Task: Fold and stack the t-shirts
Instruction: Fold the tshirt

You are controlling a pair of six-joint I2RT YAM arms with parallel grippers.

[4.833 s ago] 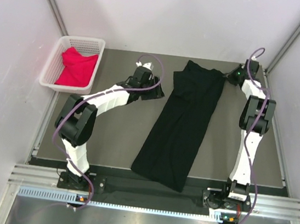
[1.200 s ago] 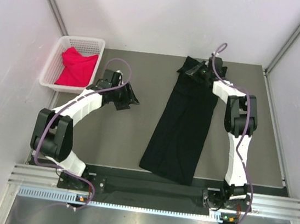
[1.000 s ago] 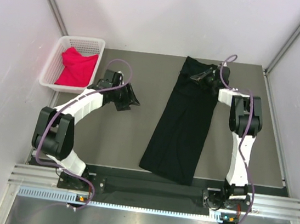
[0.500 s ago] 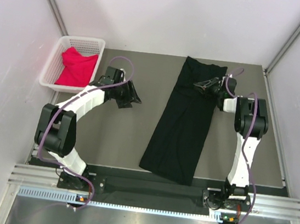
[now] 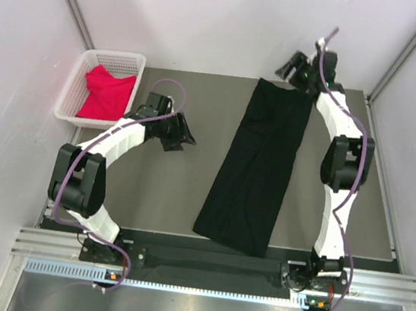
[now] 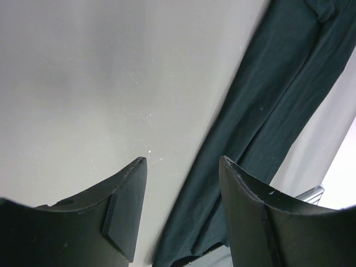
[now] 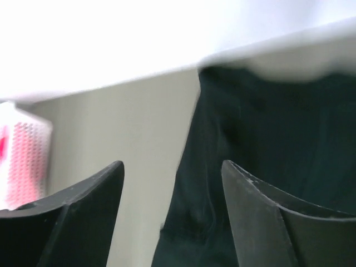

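The black t-shirt (image 5: pixel 259 162) lies as a long narrow strip running from the table's back edge to its front edge. The red-pink t-shirt (image 5: pixel 107 93) sits crumpled in the white basket (image 5: pixel 117 55). My right gripper (image 5: pixel 293 67) hangs open above the strip's far end, holding nothing; its wrist view shows the black t-shirt (image 7: pixel 278 139) below the right gripper (image 7: pixel 172 164). My left gripper (image 5: pixel 182 134) stands open over bare table, left of the strip. In the left wrist view, the left gripper (image 6: pixel 182 161) is empty and the black t-shirt (image 6: pixel 267 100) lies ahead to the right.
The basket stands at the back left corner and shows as the basket (image 7: pixel 22 161) in the right wrist view. White walls close in the grey table (image 5: pixel 173 189) on three sides. A metal rail (image 5: pixel 209 267) runs along the near edge.
My right gripper has opened, let go of the black t-shirt's far end and risen toward the back wall. That end now lies flat. The left arm has moved to the left.
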